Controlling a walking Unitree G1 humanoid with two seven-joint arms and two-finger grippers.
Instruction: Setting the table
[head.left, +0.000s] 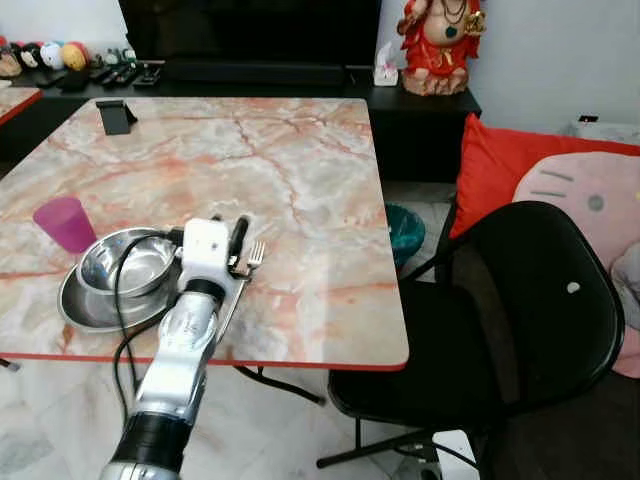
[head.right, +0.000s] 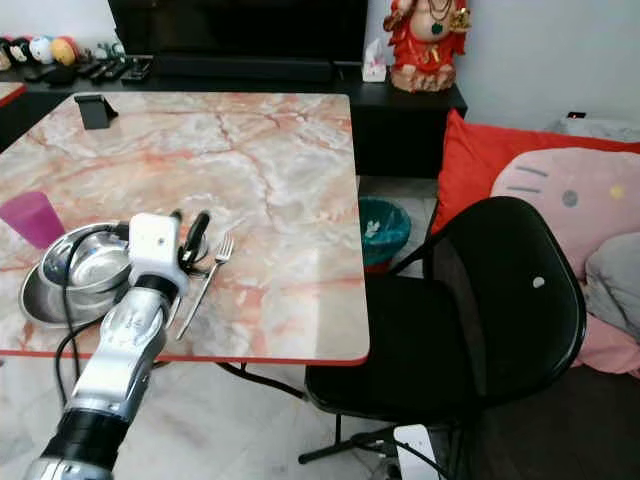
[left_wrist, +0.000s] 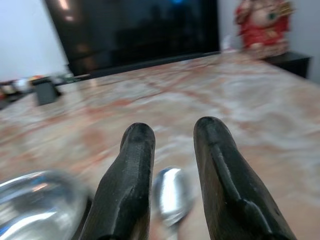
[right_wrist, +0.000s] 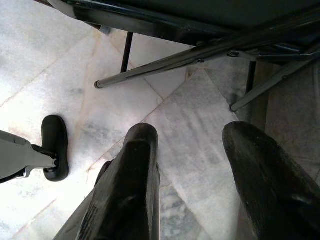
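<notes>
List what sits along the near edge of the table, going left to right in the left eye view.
Purple cup → steel bowl on its steel plate → left gripper → fork → bare marble table → black chair beside it.

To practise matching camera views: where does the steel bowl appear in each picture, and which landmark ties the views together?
Left eye view: steel bowl in the plate, near-left of the table, beside the left gripper.
Right eye view: same spot, closer to the picture's left edge.
Left wrist view: blurred, beside one finger.
Right wrist view: faces floor and chair legs.
Shared landmark: red statue beyond the table.
</notes>
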